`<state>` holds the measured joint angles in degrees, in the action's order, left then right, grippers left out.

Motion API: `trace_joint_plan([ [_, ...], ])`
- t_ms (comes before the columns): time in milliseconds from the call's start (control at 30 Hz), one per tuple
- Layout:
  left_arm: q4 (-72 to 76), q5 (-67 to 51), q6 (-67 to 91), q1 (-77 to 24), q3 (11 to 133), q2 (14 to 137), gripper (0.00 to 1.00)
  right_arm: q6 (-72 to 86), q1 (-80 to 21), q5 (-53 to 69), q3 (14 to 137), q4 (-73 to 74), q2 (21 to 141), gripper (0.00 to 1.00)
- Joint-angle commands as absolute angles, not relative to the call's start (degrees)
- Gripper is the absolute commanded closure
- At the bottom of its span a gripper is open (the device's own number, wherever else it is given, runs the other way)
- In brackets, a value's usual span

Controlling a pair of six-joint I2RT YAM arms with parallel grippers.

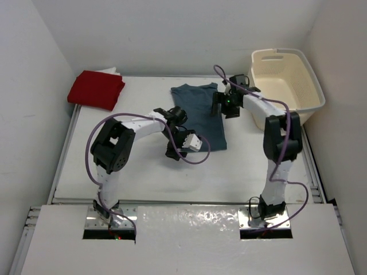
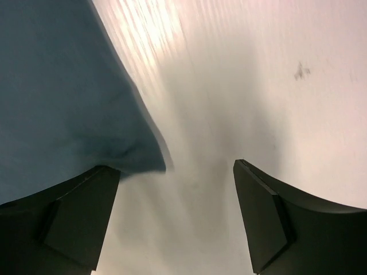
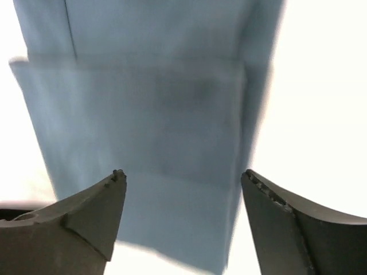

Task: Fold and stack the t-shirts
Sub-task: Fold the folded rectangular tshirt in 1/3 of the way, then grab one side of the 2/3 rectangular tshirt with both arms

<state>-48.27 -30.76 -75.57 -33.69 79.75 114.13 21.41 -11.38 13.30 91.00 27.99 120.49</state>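
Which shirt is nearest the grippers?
The slate blue-grey t-shirt, mid-table between the left gripper and right gripper. The red t-shirt lies folded at the far left corner.

This was a robot lab cell — bare white walls boxed a white table bearing bolted arms

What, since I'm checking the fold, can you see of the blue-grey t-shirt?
The blue-grey t-shirt is soft, plain cloth, folded lengthwise into a long panel, lying flat on the white table. The left fingers stand open beside one corner, the right fingers open above it; neither grips it.
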Motion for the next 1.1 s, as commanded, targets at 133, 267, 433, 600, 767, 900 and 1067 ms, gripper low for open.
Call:
trace_joint_plan([
  [133, -39.4, -30.4, -70.8, -36.5, 81.8, 111.6, 0.22, 19.1, -11.0, 11.1, 71.6, 35.8, 103.6, 0.21],
  [267, -36.2, -27.0, -69.6, -37.4, 79.2, 112.4, 0.28, 19.9, -11.0, 16.3, 64.7, 32.9, 104.0, 0.3],
  [433, -31.8, -18.6, -68.0, -37.4, 75.2, 110.9, 0.4, 21.8, -11.0, 16.7, 60.7, 29.2, 105.8, 0.32],
  [600, -37.9, -19.5, -69.3, -36.8, 77.2, 106.7, 0.39, 22.4, -10.9, 17.2, 58.1, 27.9, 107.6, 0.41],
  [767, -45.3, -21.7, -72.7, -36.6, 81.9, 105.1, 0.38, 24.3, -9.9, 17.4, 55.2, 24.0, 106.8, 0.36],
  [900, -44.1, -23.1, -73.7, -37.0, 80.2, 105.5, 0.31, 26.0, -7.7, 19.0, 54.9, 22.1, 106.3, 0.3],
  [1067, -33.5, -22.8, -74.4, -39.4, 74.4, 107.1, 0.27, 27.1, -7.6, 21.5, 56.9, 20.8, 107.9, 0.3],
])
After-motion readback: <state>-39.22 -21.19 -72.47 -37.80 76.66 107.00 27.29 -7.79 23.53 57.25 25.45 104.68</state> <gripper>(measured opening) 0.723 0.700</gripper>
